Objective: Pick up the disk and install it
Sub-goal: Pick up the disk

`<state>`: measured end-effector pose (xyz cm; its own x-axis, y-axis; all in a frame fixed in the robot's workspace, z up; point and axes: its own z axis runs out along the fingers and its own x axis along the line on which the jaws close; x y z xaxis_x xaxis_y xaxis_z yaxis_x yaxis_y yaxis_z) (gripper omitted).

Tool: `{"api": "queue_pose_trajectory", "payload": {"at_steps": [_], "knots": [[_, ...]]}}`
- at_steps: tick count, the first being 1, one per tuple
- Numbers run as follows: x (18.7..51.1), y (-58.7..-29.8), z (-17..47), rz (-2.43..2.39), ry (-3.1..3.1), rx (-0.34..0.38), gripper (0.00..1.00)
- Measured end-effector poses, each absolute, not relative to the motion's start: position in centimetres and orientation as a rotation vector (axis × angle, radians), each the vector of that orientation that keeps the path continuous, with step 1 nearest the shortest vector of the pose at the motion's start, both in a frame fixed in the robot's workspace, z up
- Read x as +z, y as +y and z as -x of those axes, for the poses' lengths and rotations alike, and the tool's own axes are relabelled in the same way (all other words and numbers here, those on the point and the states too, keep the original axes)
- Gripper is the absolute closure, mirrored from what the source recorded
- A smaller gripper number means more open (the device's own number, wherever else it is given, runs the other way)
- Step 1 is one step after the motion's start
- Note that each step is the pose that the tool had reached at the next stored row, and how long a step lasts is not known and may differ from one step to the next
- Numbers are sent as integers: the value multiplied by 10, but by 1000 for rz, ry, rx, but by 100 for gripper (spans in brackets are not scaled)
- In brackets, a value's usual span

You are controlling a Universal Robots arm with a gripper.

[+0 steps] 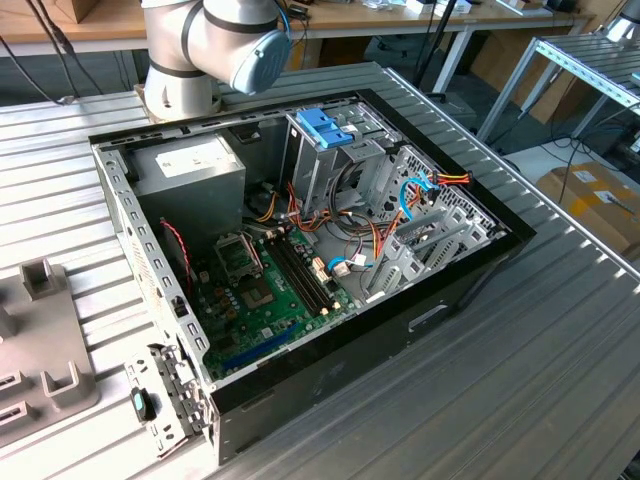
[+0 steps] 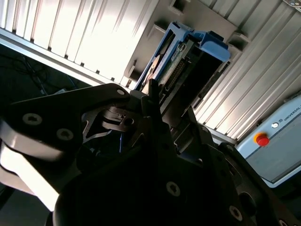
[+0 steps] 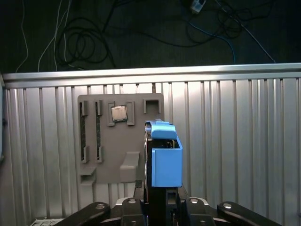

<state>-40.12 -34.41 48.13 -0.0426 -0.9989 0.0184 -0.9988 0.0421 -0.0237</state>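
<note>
Holding the disk (image 3: pixel 165 162), the hand (image 3: pixel 157 201) hovers over a tray (image 3: pixel 107 153).

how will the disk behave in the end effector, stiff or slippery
Likely stiff: the disk looks a flat slab with blue rails. Smooth plastic sides may slip. Held at one end by the end effector, it could lever if bumped.

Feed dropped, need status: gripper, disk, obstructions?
Gripper shut on the disk. Disk edge-on, blue rail showing, over the grey tray. No obstruction seen.
</note>
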Motion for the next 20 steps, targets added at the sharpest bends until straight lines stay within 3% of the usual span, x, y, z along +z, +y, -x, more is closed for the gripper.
{"api": "queue_pose_trajectory", "payload": {"at_steps": [20], "knots": [[481, -344, 351, 2171, 2265, -47, 65]]}}
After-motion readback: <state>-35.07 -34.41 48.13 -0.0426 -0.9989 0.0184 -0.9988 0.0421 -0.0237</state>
